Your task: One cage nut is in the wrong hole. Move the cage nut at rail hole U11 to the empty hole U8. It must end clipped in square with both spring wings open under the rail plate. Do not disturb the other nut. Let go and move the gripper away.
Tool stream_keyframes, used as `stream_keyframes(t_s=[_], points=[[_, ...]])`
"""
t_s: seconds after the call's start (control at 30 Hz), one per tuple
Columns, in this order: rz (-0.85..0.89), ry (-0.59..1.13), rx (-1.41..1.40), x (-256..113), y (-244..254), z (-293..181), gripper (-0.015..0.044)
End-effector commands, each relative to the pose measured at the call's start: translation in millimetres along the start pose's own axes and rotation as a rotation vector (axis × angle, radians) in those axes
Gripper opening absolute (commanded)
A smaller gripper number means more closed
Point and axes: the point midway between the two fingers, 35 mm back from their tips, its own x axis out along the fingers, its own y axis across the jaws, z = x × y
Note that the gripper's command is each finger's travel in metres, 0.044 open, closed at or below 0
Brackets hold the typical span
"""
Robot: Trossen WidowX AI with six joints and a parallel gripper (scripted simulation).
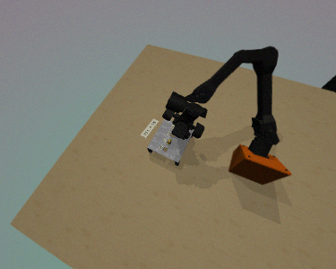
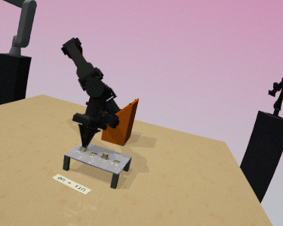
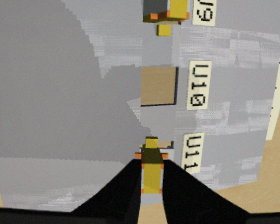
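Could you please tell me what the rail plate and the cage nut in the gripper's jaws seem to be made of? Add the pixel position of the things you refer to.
The rail plate (image 1: 158, 143) (image 2: 103, 164) (image 3: 60, 115) looks like brushed or worn metal, perhaps steel: it is grey with paler streaky patches. The cage nut in the jaws (image 2: 84, 148) could be brass-toned or yellow-coated metal, judging by its yellow faces and orange edges, though painted plastic is possible.
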Motion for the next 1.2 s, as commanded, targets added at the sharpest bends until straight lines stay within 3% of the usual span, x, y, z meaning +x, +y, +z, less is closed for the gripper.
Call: stream_keyframes(t_s=[0.0,1.17], points=[[-0.008,0.004,-0.001,-0.8,0.1,-1.3,0.0028],[-0.05,0.004,-0.002,-0.9,2.4,-1.4,0.0028]])
